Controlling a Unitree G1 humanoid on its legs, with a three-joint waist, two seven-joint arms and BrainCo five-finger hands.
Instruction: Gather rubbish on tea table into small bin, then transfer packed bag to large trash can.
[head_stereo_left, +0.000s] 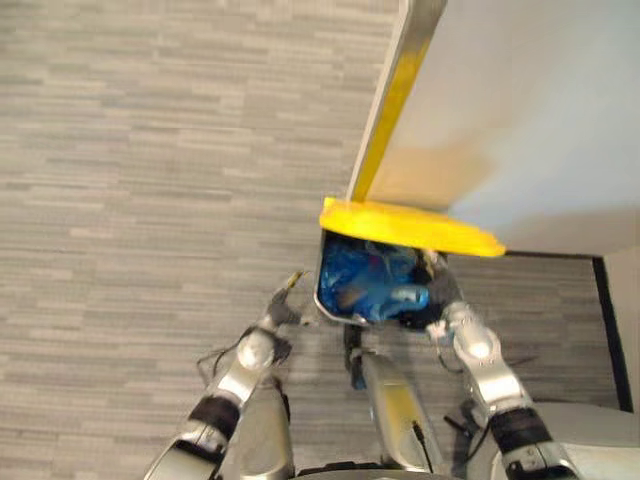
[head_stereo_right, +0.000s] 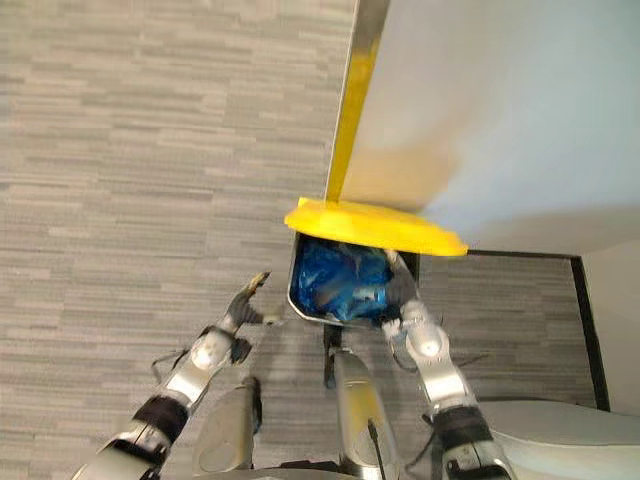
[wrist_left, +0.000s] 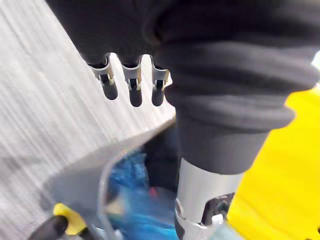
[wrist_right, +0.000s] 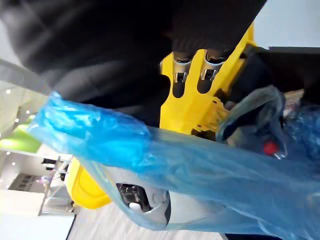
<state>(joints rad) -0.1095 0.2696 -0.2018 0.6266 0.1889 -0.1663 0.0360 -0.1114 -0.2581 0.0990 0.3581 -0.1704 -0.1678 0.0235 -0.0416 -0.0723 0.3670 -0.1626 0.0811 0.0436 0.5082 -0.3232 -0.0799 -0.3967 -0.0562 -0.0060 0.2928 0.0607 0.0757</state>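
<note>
The large trash can (head_stereo_left: 320, 292) stands just ahead of me with its yellow lid (head_stereo_left: 410, 228) raised. A crumpled blue bag (head_stereo_left: 362, 276) lies inside it. My right hand (head_stereo_left: 438, 298) is at the can's right rim. In the right wrist view its fingers (wrist_right: 180, 82) are straight, and a stretched strip of the blue bag (wrist_right: 200, 165) drapes across the hand by the thumb. My left hand (head_stereo_left: 284, 302) hovers open just left of the can, holding nothing. Its fingers (wrist_left: 132, 85) point past the can's grey rim (wrist_left: 100, 170).
A pale wall panel (head_stereo_left: 520, 100) with a yellow edge strip (head_stereo_left: 385, 110) rises right behind the can. Grey striped carpet (head_stereo_left: 150, 150) spreads to the left and front. A dark skirting line (head_stereo_left: 600, 300) runs at the right.
</note>
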